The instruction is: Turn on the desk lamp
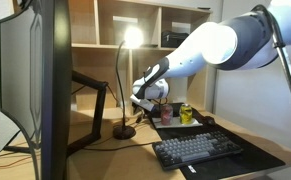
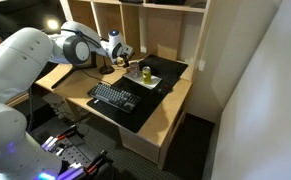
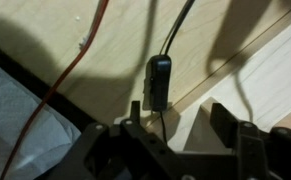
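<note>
The desk lamp stands on the wooden desk in an exterior view, with its round base (image 1: 123, 131), thin curved stem and small head (image 1: 133, 38), which glows brightly. My gripper (image 1: 141, 99) hangs low over the desk just beside the stem; it also shows in the other exterior view (image 2: 118, 50). In the wrist view a small black inline switch (image 3: 158, 80) sits on the lamp's black cord, lying on the wood. My gripper (image 3: 180, 122) is open, and the switch lies just beyond its left finger. Nothing is between the fingers.
A big monitor (image 1: 35, 80) on an angular black arm (image 1: 95, 95) fills the near side. A keyboard (image 1: 195, 150) lies on a black mat (image 2: 155, 95). A yellow can (image 1: 185, 113) and a red cup (image 1: 166, 116) stand near the gripper. A red cable (image 3: 75, 60) crosses the wood.
</note>
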